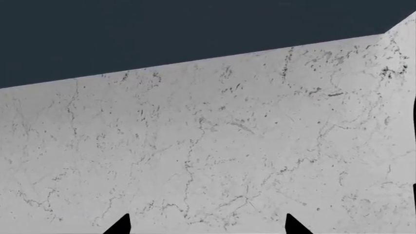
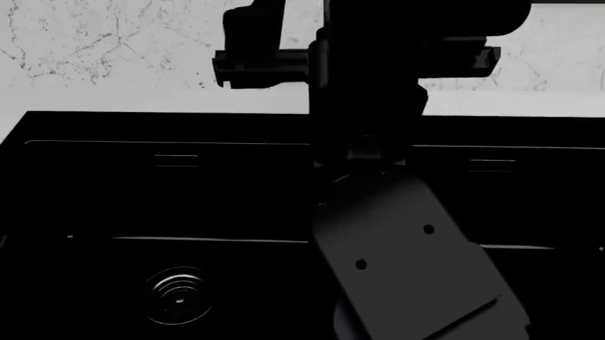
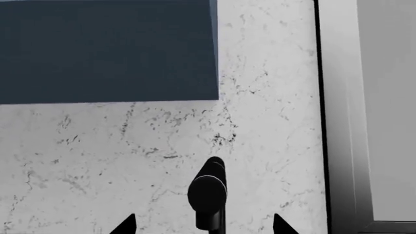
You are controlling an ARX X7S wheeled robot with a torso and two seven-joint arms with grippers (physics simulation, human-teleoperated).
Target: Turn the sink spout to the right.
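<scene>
In the right wrist view the sink spout (image 3: 208, 192) is a slim black cylinder seen end-on against the marble wall. My right gripper (image 3: 201, 225) is open, with one fingertip on each side of the spout and a gap on both sides. In the head view my right arm (image 2: 406, 241) rises over the black sink (image 2: 95, 184) and hides most of the spout. My left gripper (image 1: 208, 225) is open and empty, facing bare marble wall. It does not show in the head view.
A round ringed drain (image 2: 178, 294) lies in the left basin. A white counter strip (image 2: 142, 99) and marble backsplash (image 2: 95, 42) run behind the sink. A dark blue panel (image 3: 104, 48) sits above the marble, and a grey frame (image 3: 338, 122) beside it.
</scene>
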